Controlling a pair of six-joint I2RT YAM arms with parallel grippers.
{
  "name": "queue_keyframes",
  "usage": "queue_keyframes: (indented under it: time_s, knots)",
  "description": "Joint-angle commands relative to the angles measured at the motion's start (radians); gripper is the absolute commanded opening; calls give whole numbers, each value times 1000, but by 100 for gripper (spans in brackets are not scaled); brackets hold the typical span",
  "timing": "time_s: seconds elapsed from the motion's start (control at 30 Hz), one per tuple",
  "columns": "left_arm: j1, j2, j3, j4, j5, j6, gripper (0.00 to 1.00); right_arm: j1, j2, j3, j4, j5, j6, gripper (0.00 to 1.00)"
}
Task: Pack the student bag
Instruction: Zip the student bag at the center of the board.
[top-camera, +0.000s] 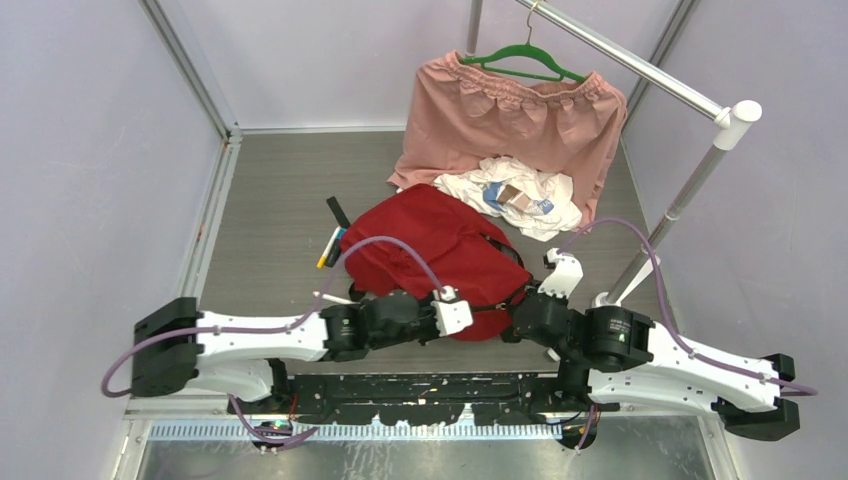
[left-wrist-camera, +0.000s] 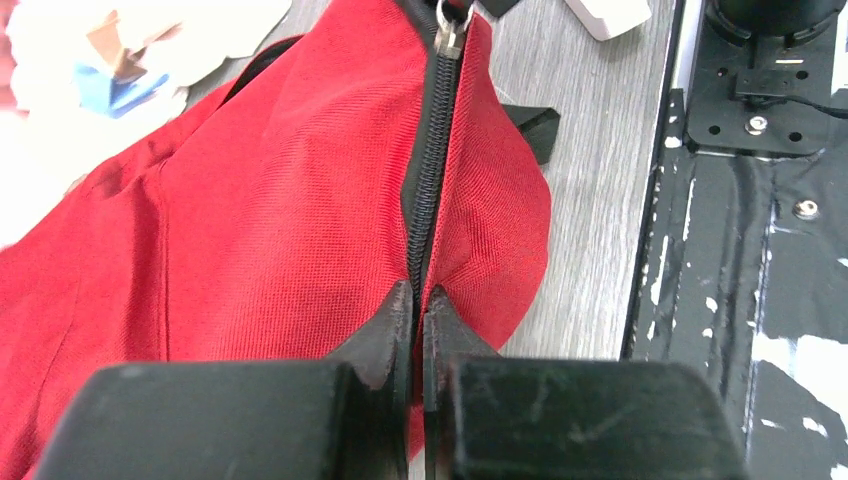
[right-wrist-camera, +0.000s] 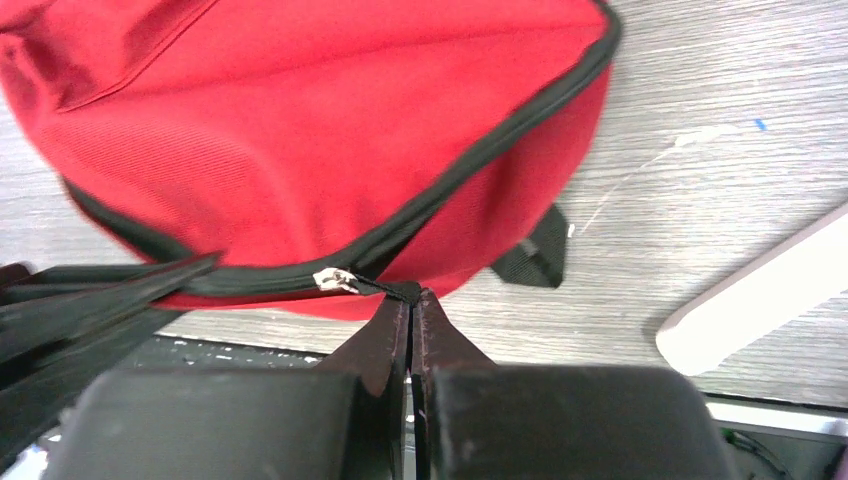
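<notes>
The dark-red student bag (top-camera: 430, 250) lies in the middle of the table, with its black zipper closed along the near edge. My left gripper (top-camera: 468, 320) is shut, pinching the bag's fabric at the zipper seam (left-wrist-camera: 425, 190); in the left wrist view (left-wrist-camera: 420, 295) the zipper runs away from the fingertips to the metal slider (left-wrist-camera: 447, 35). My right gripper (top-camera: 512, 325) is at the bag's near right corner. In the right wrist view (right-wrist-camera: 411, 297) it is shut on the black pull tab next to the silver slider (right-wrist-camera: 333, 280). The bag's inside is hidden.
A pale pink garment (top-camera: 510, 110) hangs on a green hanger from the rack pole (top-camera: 680, 200) at the back right. A white printed cloth (top-camera: 520, 195) lies behind the bag. Pens (top-camera: 330, 245) and a black item (top-camera: 338, 210) lie left of the bag.
</notes>
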Motion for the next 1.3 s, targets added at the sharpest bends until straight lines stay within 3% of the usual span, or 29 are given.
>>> queue_keyframes:
  time_s: [0.0, 0.33, 0.4, 0.47, 0.53, 0.8, 1.27]
  knots:
    - [3, -207, -110, 36, -85, -98, 0, -2, -20, 33, -102, 120, 51, 1]
    - [6, -654, -318, -70, -313, -107, 0, 0, -25, 9, -85, 95, 36, 1]
    - [6, -679, -302, -97, -304, -102, 34, -1, -5, 18, -64, 72, 13, 1]
    - [6, -654, -261, -133, -271, -112, 49, -1, 24, 35, -37, 51, -10, 1]
    - [6, -596, -213, -149, -221, -139, 54, -2, 47, 55, -11, 43, -27, 1]
    - [-11, -325, -62, -91, -46, -244, 59, -1, 101, 106, 86, 28, -95, 1]
    - [-113, 5, 77, 75, -80, -201, 64, -1, 102, 103, 111, 3, -112, 1]
